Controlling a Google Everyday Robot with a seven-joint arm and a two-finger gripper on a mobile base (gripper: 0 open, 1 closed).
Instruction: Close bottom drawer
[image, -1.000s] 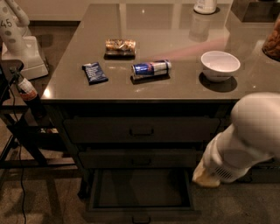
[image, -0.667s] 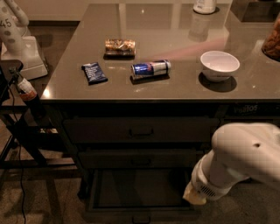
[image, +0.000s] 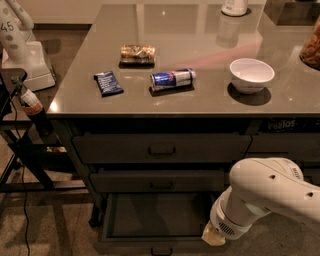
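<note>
One drawer stands open: the bottom drawer, lowest of three under the bench, is pulled well out and shows a bare floor. The robot's claw hangs at that drawer's front right corner, just over its front edge. Whether the claw is open or closed cannot be told, as the white wrist hides it.

Trouble looks likeliest from that off-centre position. A push delivered at the right corner, far from the drawer's centred handle, could skew the drawer on its runners and leave it jammed or half shut. Should the claw sit behind the drawer's front rather than before it, a forward shove would drive into the open box. The bulky wrist could also catch the middle drawer directly above.

Compared with a second ago, the wrist has dropped and swung left, from high off the drawer's right side down to its front corner. The drawer itself has not moved, nor has anything on the surface above it.
</note>
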